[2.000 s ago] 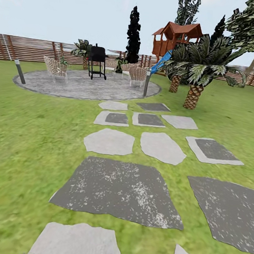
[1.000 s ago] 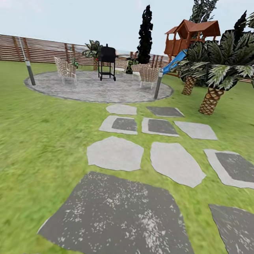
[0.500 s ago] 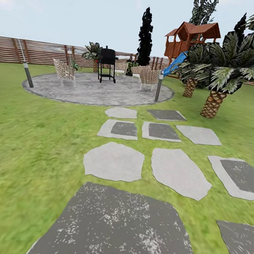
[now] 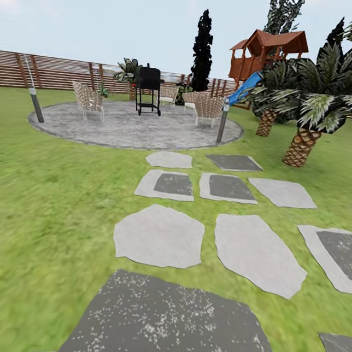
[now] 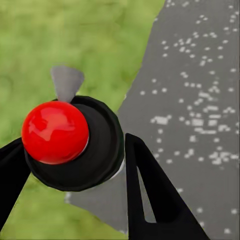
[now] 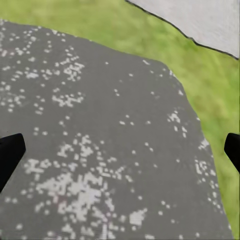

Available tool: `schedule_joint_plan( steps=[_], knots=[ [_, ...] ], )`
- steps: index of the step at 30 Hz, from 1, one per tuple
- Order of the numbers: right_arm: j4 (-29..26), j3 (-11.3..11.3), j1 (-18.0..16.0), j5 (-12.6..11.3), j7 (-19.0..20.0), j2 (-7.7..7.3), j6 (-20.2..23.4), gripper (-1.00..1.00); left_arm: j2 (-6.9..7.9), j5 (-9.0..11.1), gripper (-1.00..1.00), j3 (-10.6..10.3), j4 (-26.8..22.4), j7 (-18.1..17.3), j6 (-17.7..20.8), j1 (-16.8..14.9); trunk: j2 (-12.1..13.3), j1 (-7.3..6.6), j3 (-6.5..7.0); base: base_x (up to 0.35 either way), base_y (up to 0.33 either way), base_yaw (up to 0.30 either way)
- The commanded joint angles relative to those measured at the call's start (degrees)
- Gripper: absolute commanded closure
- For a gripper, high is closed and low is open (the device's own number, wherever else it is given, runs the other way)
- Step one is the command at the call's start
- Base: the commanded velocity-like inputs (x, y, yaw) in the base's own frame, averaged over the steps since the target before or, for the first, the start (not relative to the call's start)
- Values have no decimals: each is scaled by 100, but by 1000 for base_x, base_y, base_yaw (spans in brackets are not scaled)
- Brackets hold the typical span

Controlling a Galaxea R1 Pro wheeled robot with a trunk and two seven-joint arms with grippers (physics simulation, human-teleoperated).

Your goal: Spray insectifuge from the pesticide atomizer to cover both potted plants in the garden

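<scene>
In the left wrist view my left gripper (image 5: 75, 146) is shut on the pesticide atomizer (image 5: 55, 131), a black round cap with a glossy red knob, held between the two black fingers (image 5: 150, 190) over lawn and a dark stepping stone. My right gripper (image 6: 120, 150) is open, with its fingertips far apart over a speckled dark stone (image 6: 100, 140) and nothing between them. The garden's mottled grey paved round (image 4: 132, 129) lies ahead. A small leafy plant (image 4: 102, 89) beside the left chair is too far off to identify.
Grey stepping stones (image 4: 159, 235) lead over the lawn to the round. On it stand wicker chairs (image 4: 88, 99), a black grill (image 4: 148, 87) and two short posts (image 4: 222, 124). Scaly-trunked palms (image 4: 304, 142) and a red playhouse (image 4: 265, 52) are at the right, with the slat fence (image 4: 51, 71) behind.
The whole head view has shifted: the camera has moved forward along the stepping stones, and the paved round and palms look closer. Both arms keep their pose.
</scene>
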Motion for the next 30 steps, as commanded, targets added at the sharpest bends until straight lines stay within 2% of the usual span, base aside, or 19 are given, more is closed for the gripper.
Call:
schedule_joint_plan(
  steps=[1,23,30],
  knots=[
    [5,-43,-3,61,-27,1,-12,-100,0,5,100,26,6,-14,-18,-6,-2,2,-5,340,23,123],
    [5,-39,-3,62,-27,10,-12,-100,0,5,100,26,6,-14,-18,-7,-2,2,-5,340,1,266],
    [5,-43,-3,61,-29,2,-12,-100,0,5,100,26,6,-14,-18,-5,-2,2,-5,340,0,57]
  ],
)
